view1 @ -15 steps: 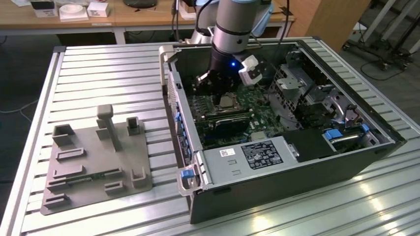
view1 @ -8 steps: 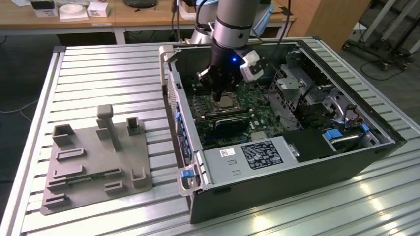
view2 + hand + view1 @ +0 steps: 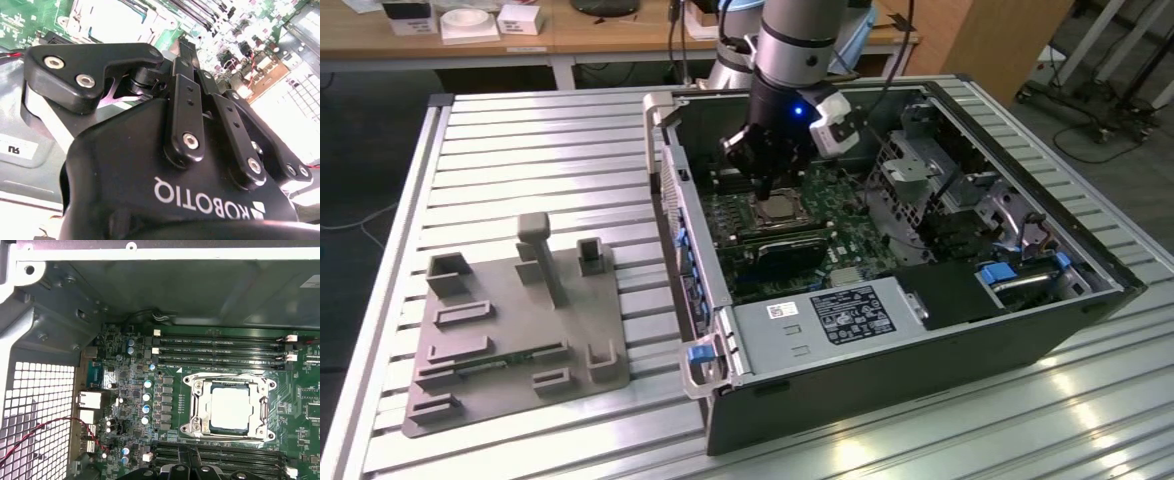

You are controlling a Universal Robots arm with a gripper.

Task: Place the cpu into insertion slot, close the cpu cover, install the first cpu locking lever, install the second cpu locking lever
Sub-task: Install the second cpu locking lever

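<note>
Observed over the open computer case (image 3: 907, 390), which lies on its side on a slatted metal table (image 3: 520, 150): one arm, reaching down into the interior. Found its gripper (image 3: 765, 190) just above the green motherboard (image 3: 130, 405), close beside the processor socket toward the exterior view's left. Judged the claw clenched, tips drawn together in both wrist views (image 3: 186, 47) (image 3: 188, 460), grasping nothing and apart from the board.

Located the cpu (image 3: 230, 407) seated flat in the insertion slot (image 3: 192, 427), silver-grey top facing up and level. Seen also in the exterior view (image 3: 783, 207), just below the gripper tip. Noted the cpu cover (image 3: 255, 405) lying down over the socket, framing the chip through its square opening. Cannot tell from these views whether the thin wire levers along the socket edges are latched.

Recorded long black memory slots (image 3: 220, 347) on one side of the socket and a second bank (image 3: 225, 456) on the opposite side, nearest the gripper tips. Noted a red wire (image 3: 35, 432) trailing across a perforated panel (image 3: 35, 405) at the case wall.

Elsewhere on the table, toward the exterior view's left and well apart from the case: a grey fixture plate (image 3: 507, 330) with raised blocks. Inside the case, at its near end: a grey box with a black label (image 3: 847, 315).
</note>
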